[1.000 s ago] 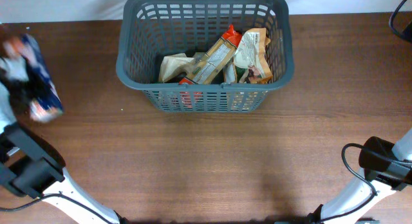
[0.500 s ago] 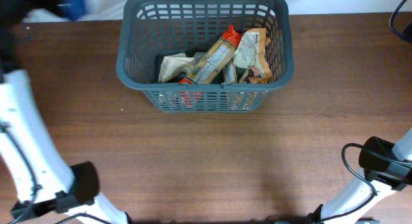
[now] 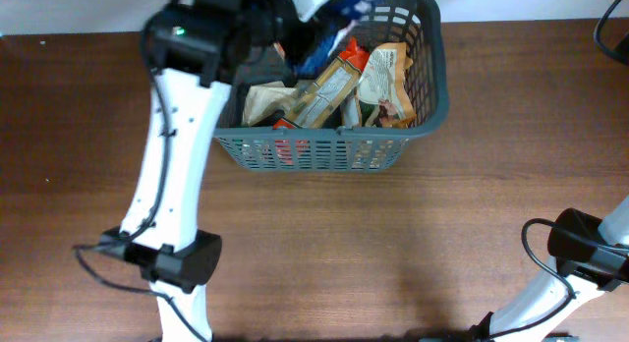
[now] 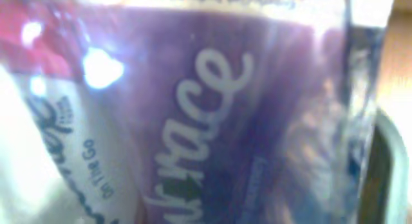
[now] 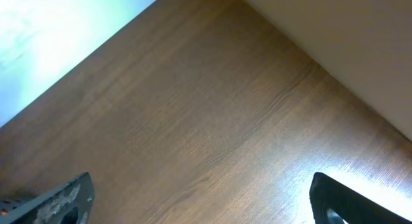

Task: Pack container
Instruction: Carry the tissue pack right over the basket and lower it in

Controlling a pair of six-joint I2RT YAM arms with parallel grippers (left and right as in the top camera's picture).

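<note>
The left gripper (image 3: 300, 10) clamps a purple snack packet (image 4: 212, 121) above the shopping basket (image 3: 433, 96), seemingly to drop it inside, while the right gripper (image 5: 203, 201) hangs wide open, holding nothing, over the table (image 5: 193, 108).

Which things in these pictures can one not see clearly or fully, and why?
- Left gripper, overhead: fingers hidden between the left arm and the blue packet it holds.
- Blue packet, left wrist: too close, blurred; its printed name is cut off.
- Basket, overhead: far-left corner covered by the left arm and packet.
- Right gripper, right wrist: only its open fingertips show at the bottom edge.
</note>
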